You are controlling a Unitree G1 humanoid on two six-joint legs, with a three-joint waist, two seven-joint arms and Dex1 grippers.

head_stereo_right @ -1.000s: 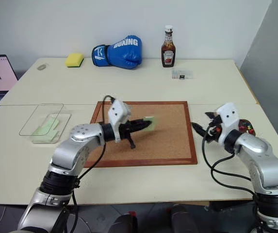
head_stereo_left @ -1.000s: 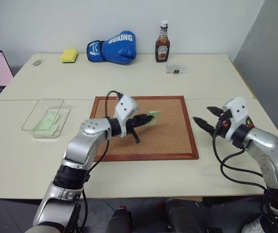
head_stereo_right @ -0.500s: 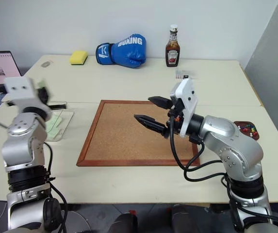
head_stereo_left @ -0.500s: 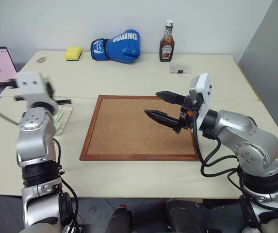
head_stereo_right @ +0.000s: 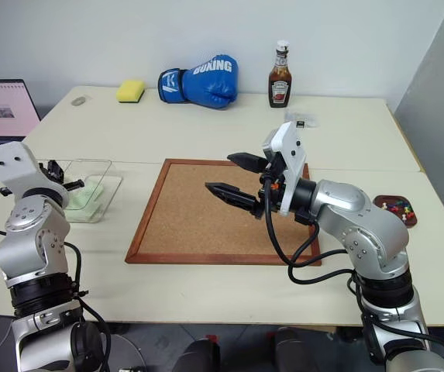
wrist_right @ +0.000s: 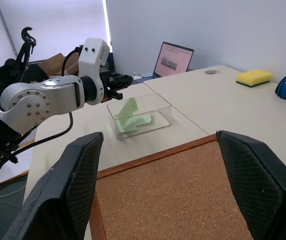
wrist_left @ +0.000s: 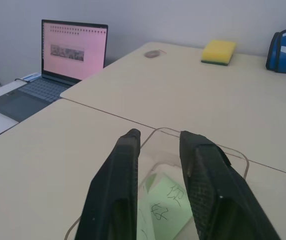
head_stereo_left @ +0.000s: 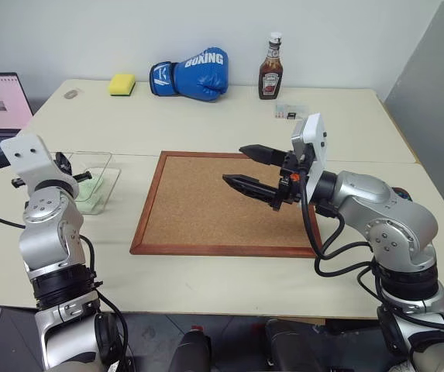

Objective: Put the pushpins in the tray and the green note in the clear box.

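Left wrist view: green note (wrist_left: 165, 210) lies in clear box (wrist_left: 232, 157), thin, floppy, pinch an edge; left gripper (wrist_left: 158, 145) narrowly parted, empty; right gripper (head_stereo_left: 241, 164) wide, empty.

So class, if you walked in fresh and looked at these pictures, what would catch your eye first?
Probably the big wood-framed cork board mid-table, with the right gripper open above it. Next, the blue boxing glove and ketchup bottle along the far edge. At the left, the left gripper hovers by the clear box holding green notes.
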